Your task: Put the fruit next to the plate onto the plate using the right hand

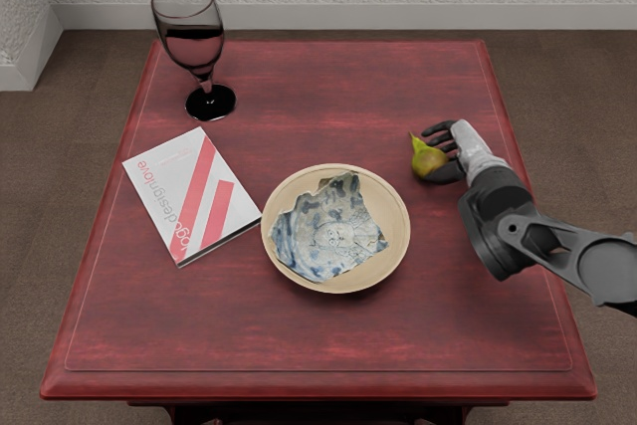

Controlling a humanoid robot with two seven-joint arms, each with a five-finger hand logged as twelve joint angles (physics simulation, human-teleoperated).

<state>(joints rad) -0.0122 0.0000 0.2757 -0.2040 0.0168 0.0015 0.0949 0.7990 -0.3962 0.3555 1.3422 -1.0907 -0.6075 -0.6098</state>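
A small green-yellow pear [427, 159] stands on the red table just right of the plate [393, 208], a beige dish with a blue and white patterned inside. My right hand [439, 153] comes in from the right edge and wraps the pear from its right side. Its dark fingers [435, 131] curl over the far side and the thumb lies at the near side. The pear appears to rest on the table top, apart from the plate's rim. The left arm does not show.
A wine glass [195, 42] with dark liquid stands at the table's far left. A white book with red stripes [189, 193] lies left of the plate. The table's right edge [528, 176] passes beneath my forearm.
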